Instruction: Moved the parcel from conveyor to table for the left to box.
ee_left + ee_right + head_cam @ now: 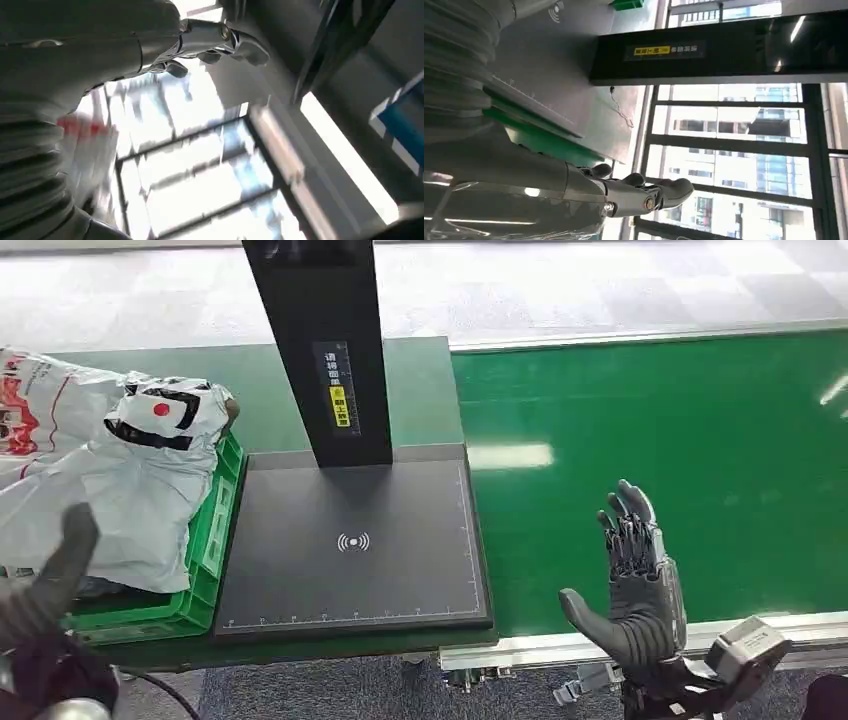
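A white and grey plastic parcel with black and red print lies on top of the green crate at the left. My left hand is low at the front left, just before the parcel, with its thumb raised and nothing held; the left wrist view shows its fingers spread. My right hand stands upright over the near edge of the green conveyor belt, fingers apart and empty. In the right wrist view its fingers point outward with nothing between them.
A dark grey scanning plate lies between crate and conveyor, with a tall black post at its back. The conveyor's metal rail runs along the front edge. A blue carpet floor lies below.
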